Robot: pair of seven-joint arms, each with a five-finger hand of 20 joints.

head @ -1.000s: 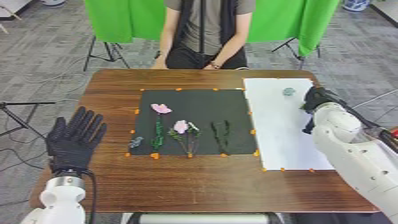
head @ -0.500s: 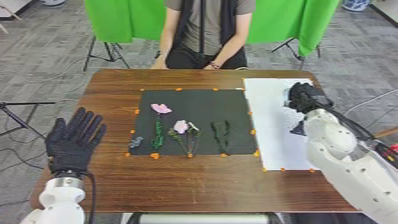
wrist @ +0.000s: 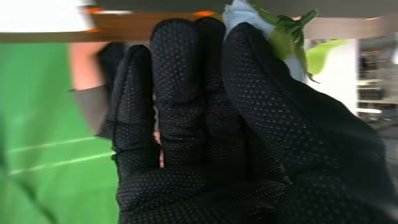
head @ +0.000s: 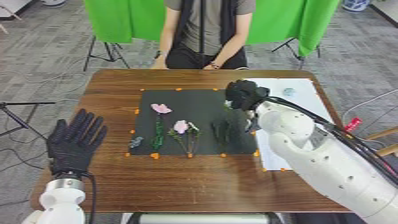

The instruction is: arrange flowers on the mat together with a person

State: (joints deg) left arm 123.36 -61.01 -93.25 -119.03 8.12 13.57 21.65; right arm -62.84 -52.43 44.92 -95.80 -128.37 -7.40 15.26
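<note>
My right hand [head: 246, 94] is over the far right corner of the black mat [head: 191, 106]. In the right wrist view, a white flower [wrist: 244, 16] with green leaves is pinched between thumb and fingers of this hand [wrist: 191, 192]. Lying on the mat are a pink flower [head: 161, 108] on a long green stem, another pink flower [head: 181, 127] with thin stems, a dark green sprig [head: 220, 131] and a small grey-blue piece [head: 135, 142]. My left hand [head: 75, 142] is held above the table's left side, fingers straight and spread.
A white sheet [head: 309, 100] lies right of the mat, partly under my right arm, with a pale bluish piece [head: 289, 92] on it. Orange markers line the mat. Across the table, a person's hands [head: 213, 66] stay at the far edge.
My right hand has moved left, from the white sheet's right side to the mat's far right corner. The pale piece on the sheet has come back into sight. My left hand has barely moved.
</note>
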